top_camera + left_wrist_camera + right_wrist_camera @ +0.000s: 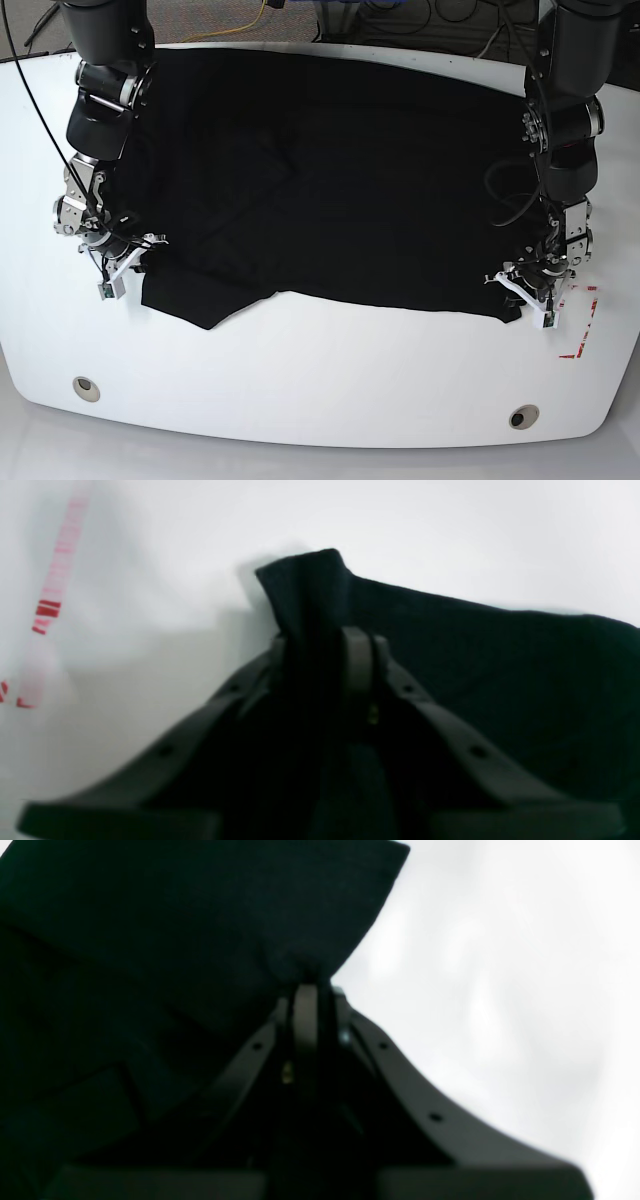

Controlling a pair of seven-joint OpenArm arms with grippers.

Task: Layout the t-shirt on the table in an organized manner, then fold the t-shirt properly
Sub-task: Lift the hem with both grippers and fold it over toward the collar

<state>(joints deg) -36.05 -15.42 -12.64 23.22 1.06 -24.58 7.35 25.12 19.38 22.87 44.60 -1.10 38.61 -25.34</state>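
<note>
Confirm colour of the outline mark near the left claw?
Red outline mark on the white table; base view shows it best.

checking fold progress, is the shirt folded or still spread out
Spread: the t-shirt lies flat, one layer across the table, no fold visible.

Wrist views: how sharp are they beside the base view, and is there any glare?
Left wrist view: soft, the red mark smeared, t-shirt detail lost. Right wrist view: blurred, shirt nearly featureless black. Base view: sharp, with mild sheen on the white table.
</note>
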